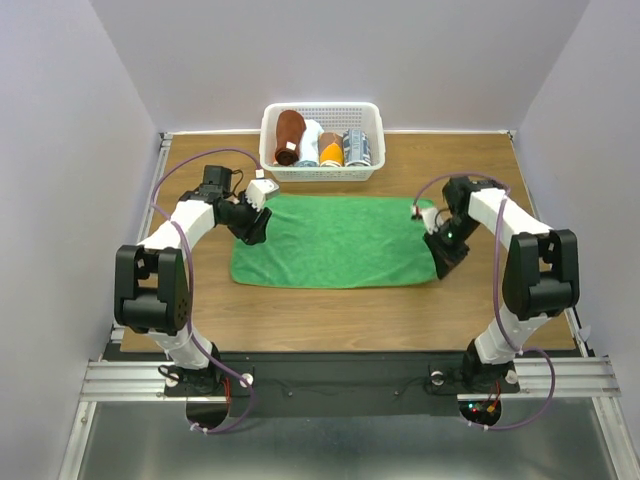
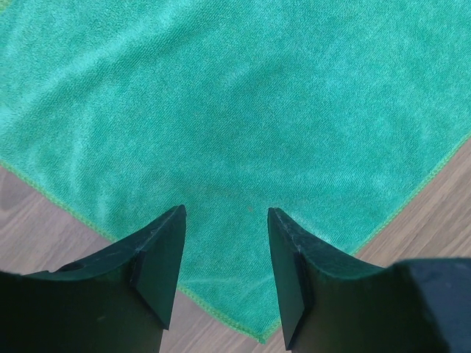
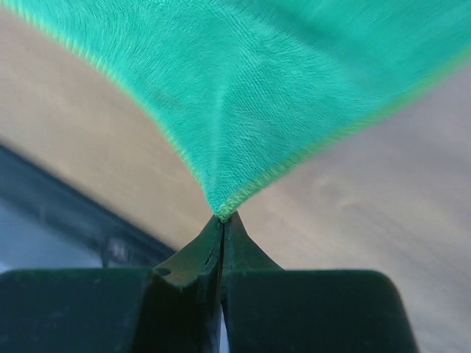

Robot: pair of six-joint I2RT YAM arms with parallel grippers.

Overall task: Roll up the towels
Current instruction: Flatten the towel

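lying spread out on the middle of the wooden table, the green towel is seen as one wide sheet, its long sides running from left to right. its near right corner is pinched by the right gripper. in the right wrist view the jaws of that gripper are pressed together on the very tip of the corner, and the cloth is drawn up into a narrow peak from the grip, with bare wood seen on either side.

the left gripper is held over the left end of the towel, nearer the far corner. in the left wrist view its jaws are spread apart with nothing between them, and the cloth is seen flat beneath, one corner lying just below the fingers. whether the fingertips touch the cloth cannot be told.

a white basket is set at the far edge of the table, just beyond the green towel. the reddish-brown towel is seen rolled up at its left end, and beside it a white roll, an orange roll and a grey-patterned roll are packed in a row.
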